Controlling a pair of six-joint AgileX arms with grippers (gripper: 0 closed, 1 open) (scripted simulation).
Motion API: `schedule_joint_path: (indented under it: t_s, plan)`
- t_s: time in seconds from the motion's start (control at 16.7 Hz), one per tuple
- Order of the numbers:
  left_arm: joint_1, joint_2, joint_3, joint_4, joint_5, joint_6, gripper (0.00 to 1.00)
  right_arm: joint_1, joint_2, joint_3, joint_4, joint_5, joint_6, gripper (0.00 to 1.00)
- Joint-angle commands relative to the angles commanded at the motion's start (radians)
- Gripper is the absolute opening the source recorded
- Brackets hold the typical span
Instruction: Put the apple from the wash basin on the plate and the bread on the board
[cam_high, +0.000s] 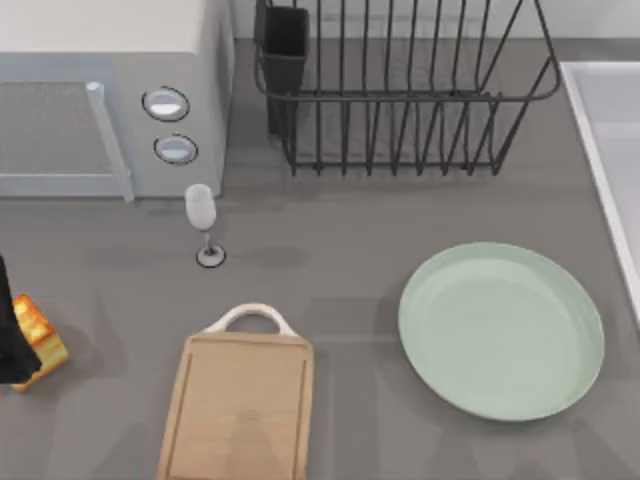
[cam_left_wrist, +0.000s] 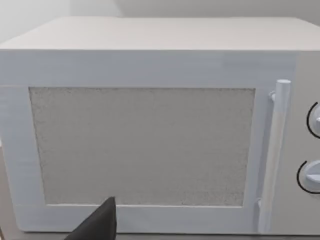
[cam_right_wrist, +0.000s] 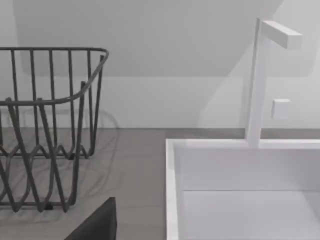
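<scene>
the left end effector (cam_high: 12, 345) sits at the far left edge of the counter (cam_high: 350, 260) in the top view, a dark shape right against the bread (cam_high: 40, 338). the bread's orange-brown top and pale yellow side stick out to its right, well left of the board (cam_high: 240, 410). whether the fingers are clamped on the bread or merely beside it cannot be told. the board lies bare near the front edge, its white arched handle pointing toward the wine glass (cam_high: 202, 215) that stands in front of the microwave (cam_high: 110, 60). the mint-green plate (cam_high: 500, 330) lies bare on the right side, just left of the wash basin (cam_high: 605, 150), whose white rim runs along the right edge. the dish rack (cam_high: 400, 90) stands at the back. the left wrist view faces the microwave door; the right wrist view faces the wash basin and its faucet (cam_right_wrist: 260, 75), with the rack beside it.
</scene>
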Motion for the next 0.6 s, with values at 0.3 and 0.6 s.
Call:
schedule_joint_path:
  t_s: [0.3,0.6]
  plan:
    - [0.0,0.0,0.0,0.0,0.0,0.0,1.0,-0.011,0.061,0.056,-0.038,0.0,-0.01,1.0]
    - [0.0,0.0,0.0,0.0,0.0,0.0,1.0,-0.06,0.368,0.322,-0.209,0.001,-0.056,1.0]
